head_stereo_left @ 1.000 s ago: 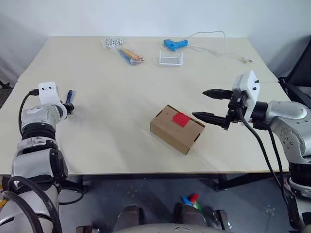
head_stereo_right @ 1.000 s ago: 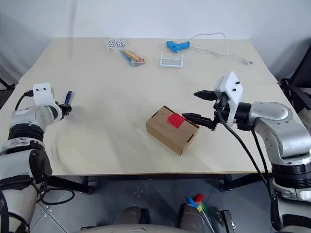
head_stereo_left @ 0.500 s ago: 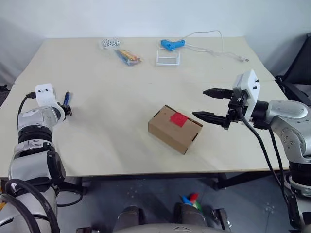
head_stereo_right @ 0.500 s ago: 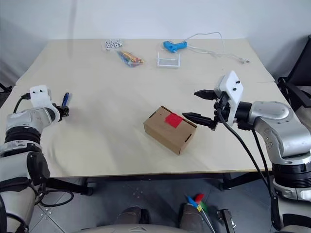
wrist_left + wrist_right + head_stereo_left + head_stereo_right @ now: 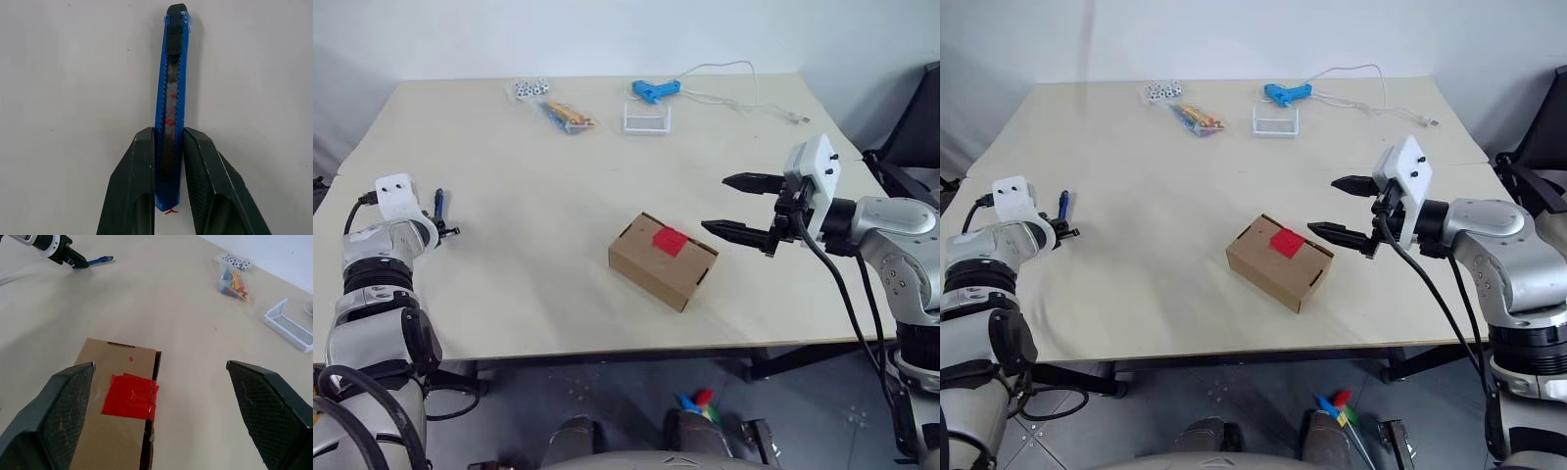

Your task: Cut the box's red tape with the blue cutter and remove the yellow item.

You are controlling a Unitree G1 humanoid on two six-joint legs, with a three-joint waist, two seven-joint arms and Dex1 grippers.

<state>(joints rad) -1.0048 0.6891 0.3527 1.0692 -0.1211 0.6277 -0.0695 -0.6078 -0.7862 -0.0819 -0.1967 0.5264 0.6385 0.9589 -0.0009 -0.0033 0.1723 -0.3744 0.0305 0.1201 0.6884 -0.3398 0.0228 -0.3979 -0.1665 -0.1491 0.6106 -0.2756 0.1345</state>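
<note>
- The left gripper (image 5: 168, 161) has its two fingers pressed against the sides of the cutter (image 5: 172, 98), pinching its lower half; the cutter's far end reaches out past the fingertips, over the desk (image 5: 538, 215) near its left edge. Whether it is lifted clear of the surface I cannot tell.
- So the pick-up looks done or all but done; that is the first step only.
- The box (image 5: 662, 260) sits mid-desk, well apart from the cutter, flaps shut.
- The tape (image 5: 129, 396) lies unbroken across the seam, so no cutting has begun.
- The right gripper (image 5: 736, 206) hovers just beside the box on its right, fingers spread wide, holding nothing and touching nothing.
- The yellow item is presumably inside the shut box.
- Left to do, as I judge it: carry the cutter to the box, slit the tape, open the flaps, take the item out.
</note>
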